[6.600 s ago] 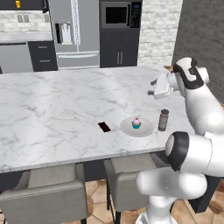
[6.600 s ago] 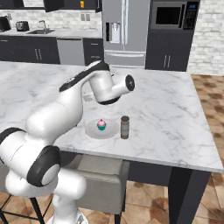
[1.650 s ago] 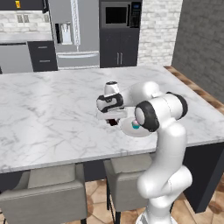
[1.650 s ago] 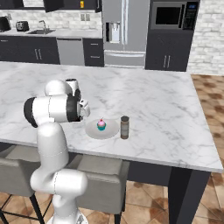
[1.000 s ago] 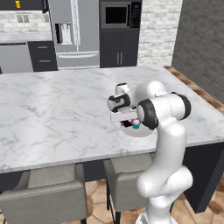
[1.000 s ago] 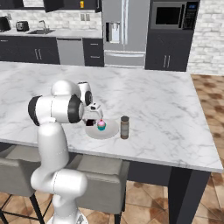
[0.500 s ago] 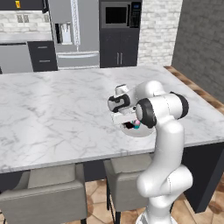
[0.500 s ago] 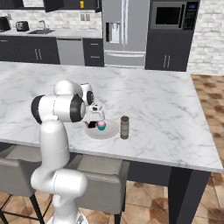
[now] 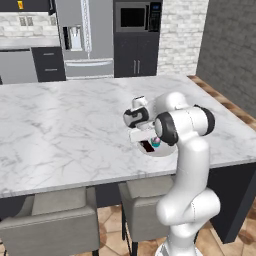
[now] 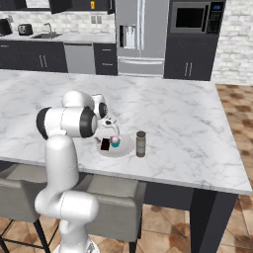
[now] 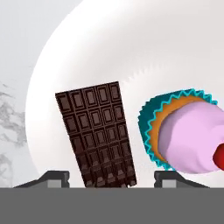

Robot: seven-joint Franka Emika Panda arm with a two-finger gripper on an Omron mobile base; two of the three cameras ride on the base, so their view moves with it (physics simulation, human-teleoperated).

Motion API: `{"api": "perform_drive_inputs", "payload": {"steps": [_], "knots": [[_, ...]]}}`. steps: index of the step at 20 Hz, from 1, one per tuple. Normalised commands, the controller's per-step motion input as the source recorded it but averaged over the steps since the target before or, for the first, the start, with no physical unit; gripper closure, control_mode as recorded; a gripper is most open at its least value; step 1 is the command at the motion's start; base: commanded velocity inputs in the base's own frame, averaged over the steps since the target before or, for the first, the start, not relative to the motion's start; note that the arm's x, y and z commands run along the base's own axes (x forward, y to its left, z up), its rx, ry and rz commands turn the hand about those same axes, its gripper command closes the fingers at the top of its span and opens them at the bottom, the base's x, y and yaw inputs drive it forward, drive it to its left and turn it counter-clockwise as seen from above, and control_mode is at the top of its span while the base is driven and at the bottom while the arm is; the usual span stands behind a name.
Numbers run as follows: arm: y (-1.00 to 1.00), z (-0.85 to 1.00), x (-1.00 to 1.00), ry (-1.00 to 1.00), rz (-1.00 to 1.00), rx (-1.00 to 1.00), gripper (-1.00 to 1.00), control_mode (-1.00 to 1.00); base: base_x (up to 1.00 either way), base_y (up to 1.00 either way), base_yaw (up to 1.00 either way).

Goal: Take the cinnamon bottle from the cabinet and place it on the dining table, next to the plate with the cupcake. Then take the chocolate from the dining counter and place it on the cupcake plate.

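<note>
Two dark finger tips (image 11: 57, 177) stand apart at the foot of the hand view, and the chocolate (image 11: 97, 134) lies between them with daylight on either side, so the jaws (image 11: 111, 177) are open and gripping nothing! That bar is flat on the plate (image 11: 131, 57), its long axis running straight away from the jaws, tilted a touch off their centre line. Just beside the chocolate, on the same plate, sits the cupcake (image 11: 183, 133), teal wrapper and pink frosting, close to the bar but apart from it.

Out in the right base view, the hand hovers low over the plate (image 10: 123, 149), chocolate (image 10: 105, 144) on the robot-side of the cupcake (image 10: 115, 142). And the cinnamon bottle (image 10: 141, 144) stands upright on the counter (image 10: 197, 123), just beside the plate on the far side from the chocolate. The left base view shows the same cluster: plate (image 9: 162, 151), bar (image 9: 147, 146), cupcake (image 9: 156, 142), all tucked under the wrist.

By my reading both placements look done. What the coming move turns on: the bar sits dead between the fingers, so the hand should lift straight away from the plate, no sideways sweep, or a tip could nudge chocolate or cupcake.
</note>
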Motion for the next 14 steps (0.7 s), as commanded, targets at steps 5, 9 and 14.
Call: {"api": "perform_drive_inputs", "payload": {"steps": [5, 9, 14], "knots": [[-0.04, 0.38, -0.16, -0.01, 0.00, 0.00, -1.00, -1.00, 0.00, 0.00, 0.00], [0.08, 0.82, -0.64, -0.13, 0.01, 0.00, -1.00, -1.00, 0.00, 0.00, 0.00], [0.56, 0.71, -0.94, -0.28, 0.01, -0.05, -1.00, -1.00, 0.00, 0.00, 0.00]]}}
